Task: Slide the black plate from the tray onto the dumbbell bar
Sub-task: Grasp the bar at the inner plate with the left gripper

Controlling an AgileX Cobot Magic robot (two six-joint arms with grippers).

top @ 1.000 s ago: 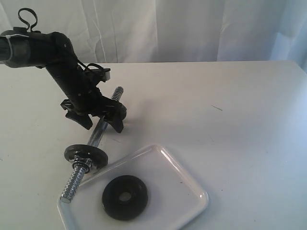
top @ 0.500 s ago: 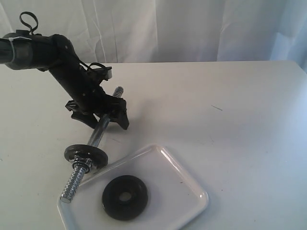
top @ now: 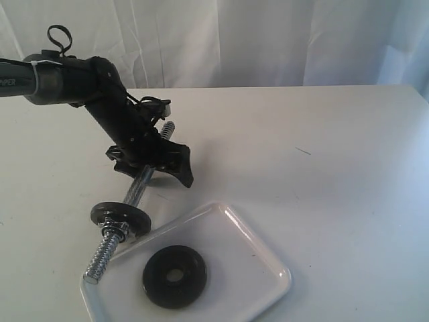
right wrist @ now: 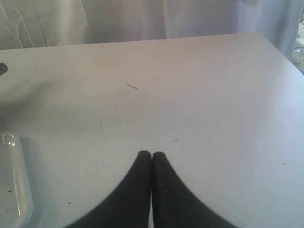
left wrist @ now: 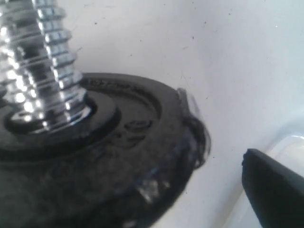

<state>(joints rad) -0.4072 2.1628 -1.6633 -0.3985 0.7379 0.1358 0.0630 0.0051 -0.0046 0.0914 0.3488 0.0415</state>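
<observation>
The left gripper (top: 155, 169) hung low over the dumbbell bar (top: 137, 190), its 2 black fingers (top: 182, 172) spread wide, 1 on either side of the smooth chrome middle. From where I stood neither finger seemed to press on the rod. The bar lay slantwise on the white table (top: 322, 168), its far threaded end pointing toward the pale curtain (top: 268, 40) and its near threaded end reaching over the left corner of the tray (top: 268, 258); whether it touched the rim there I could not tell. 1 glossy black disc (top: 120, 216) sat on the bar between the gripper and that near end, with a nut just below it.

The black plate (top: 175, 276) lay flat inside the tray, toward its near left part, centre hole up, well apart from both grippers and close beside the bar's near end.

The left wrist view looked hard against the disc (left wrist: 118, 156), with the coarse thread (left wrist: 42, 71) rising out of its hub and 1 fingertip (left wrist: 275, 190) showing off to the side, clear of the disc.

The right gripper (right wrist: 151, 161) did not show in the exterior view. Its own camera showed its 2 fingers pressed together with nothing between them, over bare table (right wrist: 213, 95), with a corner of the tray (right wrist: 16, 185) at the edge of that picture.
</observation>
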